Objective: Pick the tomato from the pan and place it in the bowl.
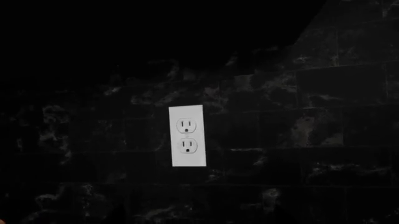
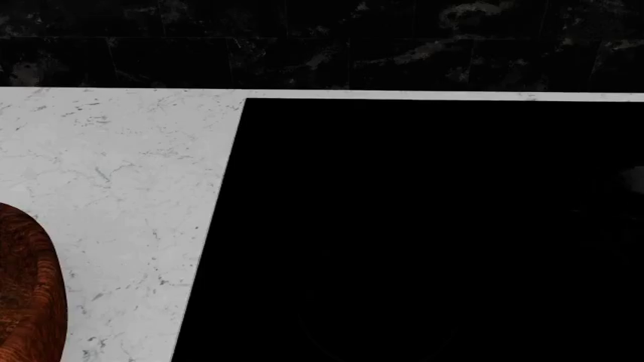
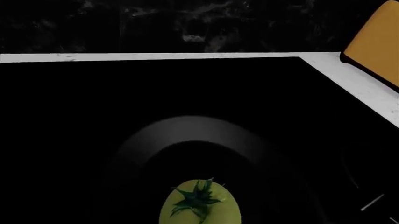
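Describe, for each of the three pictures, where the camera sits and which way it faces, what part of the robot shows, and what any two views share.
Left wrist view: on the left arm, facing the dark marbled tile wall and a white double wall socket; no robot parts show.
Head view: on the head, looking down at the white marble counter, black cooktop and reddish-brown wooden bowl; no arms show.
Right wrist view: on the right arm, over the round black pan holding the yellow-green tomato; no gripper shows.
Shared: head and right wrist views both show cooktop, counter and wall.

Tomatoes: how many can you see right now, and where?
1. The tomato sits in the pan on the black cooktop, seen only in the right wrist view. The head view shows none; others could be out of frame.
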